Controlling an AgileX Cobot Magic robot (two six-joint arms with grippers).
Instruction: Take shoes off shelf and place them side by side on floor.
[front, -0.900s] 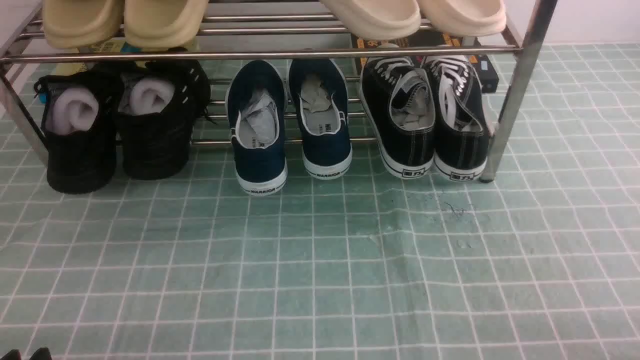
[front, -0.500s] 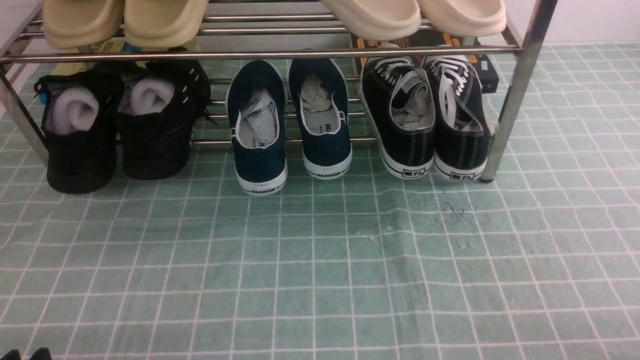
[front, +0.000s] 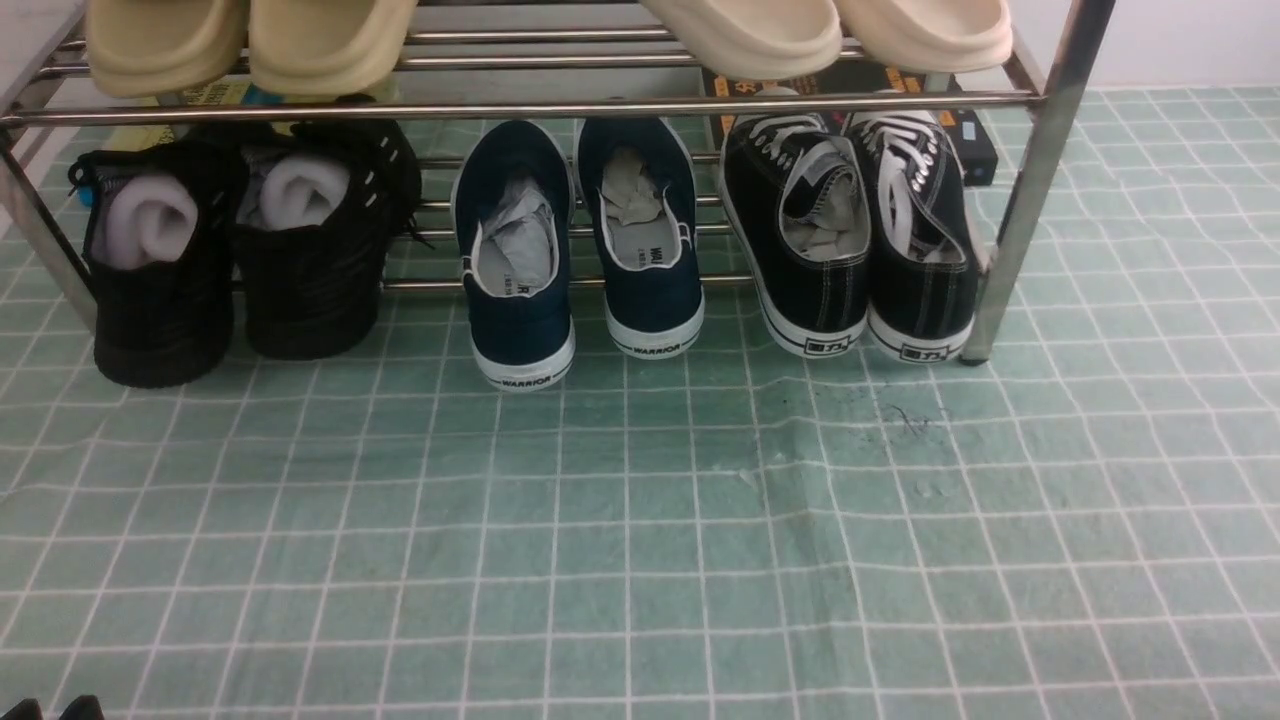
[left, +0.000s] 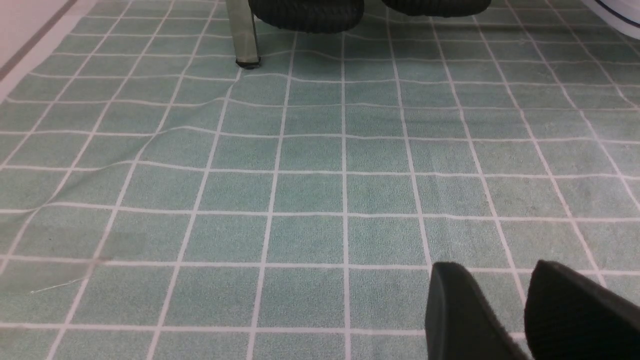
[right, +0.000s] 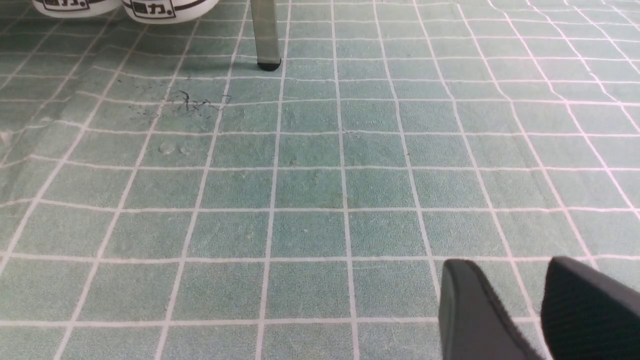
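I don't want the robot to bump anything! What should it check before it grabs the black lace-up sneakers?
1. Sneakers together on the shelf's lower tier, heels facing the robot: ok.
2. Left fingers apart and empty: ok.
3. Right fingers apart and empty: ok.
4. Floor in front of the sneakers bare for setting them down: ok.
5. Right sneaker clear of the corner post: cannot tell, they look very close.

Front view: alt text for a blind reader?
Black laced sneakers sit rightmost on the lower tier of a chrome shoe rack, beside navy slip-ons and black mesh shoes; beige slippers above. A green gridded mat lies in front.
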